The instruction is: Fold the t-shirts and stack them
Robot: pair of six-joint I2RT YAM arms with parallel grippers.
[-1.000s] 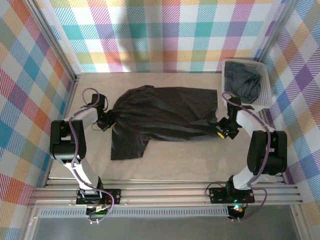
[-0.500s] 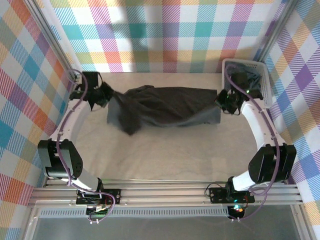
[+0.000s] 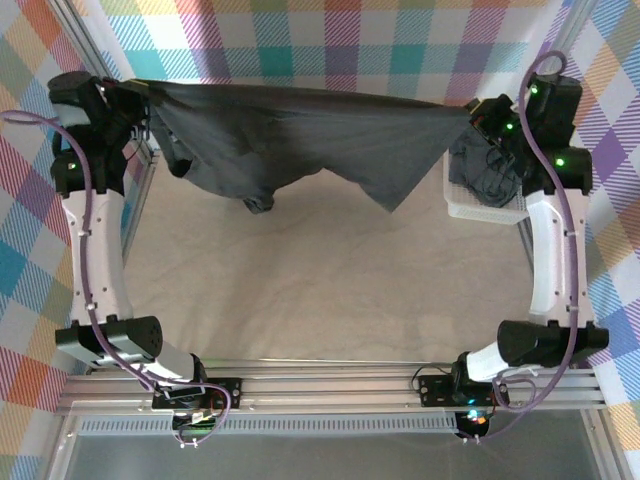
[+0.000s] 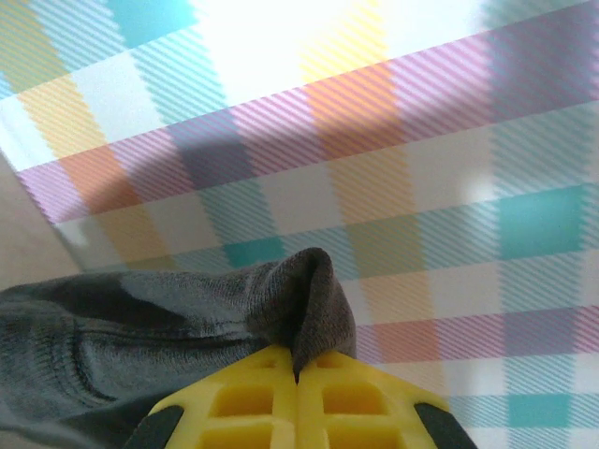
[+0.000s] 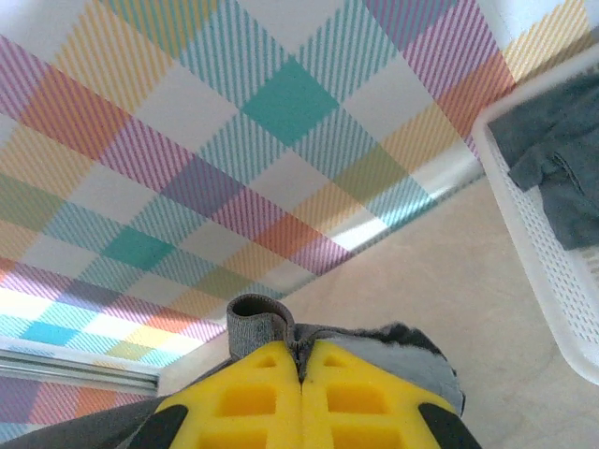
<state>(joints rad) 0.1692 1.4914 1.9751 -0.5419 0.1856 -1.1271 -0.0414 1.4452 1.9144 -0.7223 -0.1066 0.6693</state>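
Note:
A dark grey t-shirt [image 3: 290, 135] hangs stretched in the air across the back of the table, held at both ends. My left gripper [image 3: 130, 100] is raised at the far left, shut on one end of the cloth; in the left wrist view the grey fabric [image 4: 281, 299] is pinched between the yellow fingers [image 4: 243, 398]. High at the far right, my right gripper [image 3: 478, 115] is shut on the other end, and a hem loop [image 5: 257, 323] sticks out above its fingers [image 5: 360, 398]. The shirt's lower edge dangles over the table.
A white lattice basket [image 3: 480, 205] stands at the back right, under the right arm, with another dark t-shirt [image 3: 490, 170] bunched inside; the basket [image 5: 538, 243] and its cloth [image 5: 562, 168] show at the right wrist view's edge. Plaid walls [image 3: 330, 45] close in the beige table [image 3: 320, 280].
Both arms have swung up and back, lifting the t-shirt off the table. It went from lying spread flat to hanging taut between the two raised grippers.

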